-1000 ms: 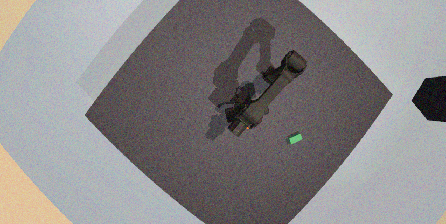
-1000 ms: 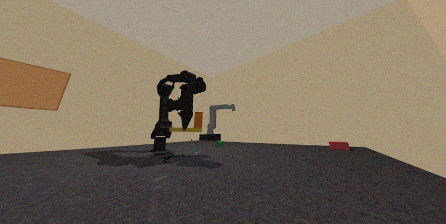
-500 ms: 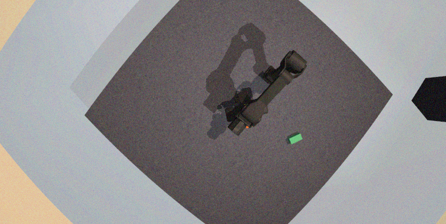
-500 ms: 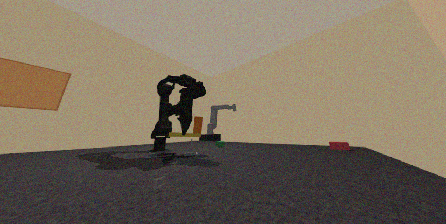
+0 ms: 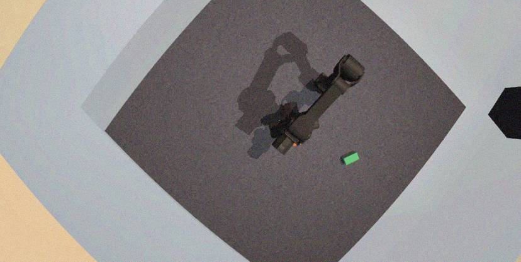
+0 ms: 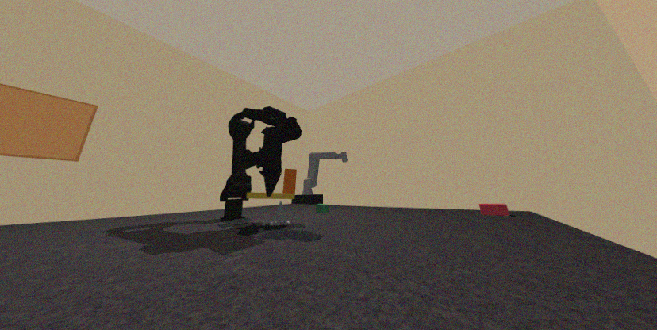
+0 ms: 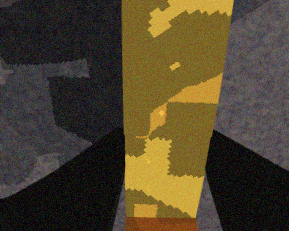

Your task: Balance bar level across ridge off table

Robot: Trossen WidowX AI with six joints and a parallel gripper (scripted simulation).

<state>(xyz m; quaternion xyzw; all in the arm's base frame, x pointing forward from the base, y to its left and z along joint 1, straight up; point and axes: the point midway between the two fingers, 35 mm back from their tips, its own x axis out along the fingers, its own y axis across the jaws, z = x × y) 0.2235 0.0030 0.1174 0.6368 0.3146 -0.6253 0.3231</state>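
Yellow and flat, the bar (image 6: 253, 195) (image 7: 172, 89) is clamped in the black gripper (image 6: 270, 193) (image 7: 164, 138), a dark finger pressed to each long side of it in the wrist view. Seen from the exterior, the bar runs close to level and hangs above the dark grey table (image 5: 226, 194) (image 6: 367, 272), apart from its surface. An orange block (image 6: 290, 182) (image 7: 161, 224) stands upright at one end of the bar; the wrist view catches only a strip of it along the lower edge. Bright patches of light and brown shade cross the bar's upper face.

Beneath the bar, a small pale pointed piece (image 6: 281, 203) rises above a few light specks near the table; it may be the top of the ridge, though the view is too dim and grainy to be sure, and I cannot tell whether the bar touches it.

The black arm (image 5: 322, 105) (image 6: 238, 151) bends over at the top and comes down to the gripper. From above it covers nearly all of the bar, with just a dot of orange peeping out at its edge. A green block (image 5: 350, 158) (image 6: 322, 208) lies on the table, well apart from the arm. Further off in the exterior view are a grey arm (image 6: 313, 169) on a black base (image 6: 301, 200) and a red block (image 6: 493, 209).
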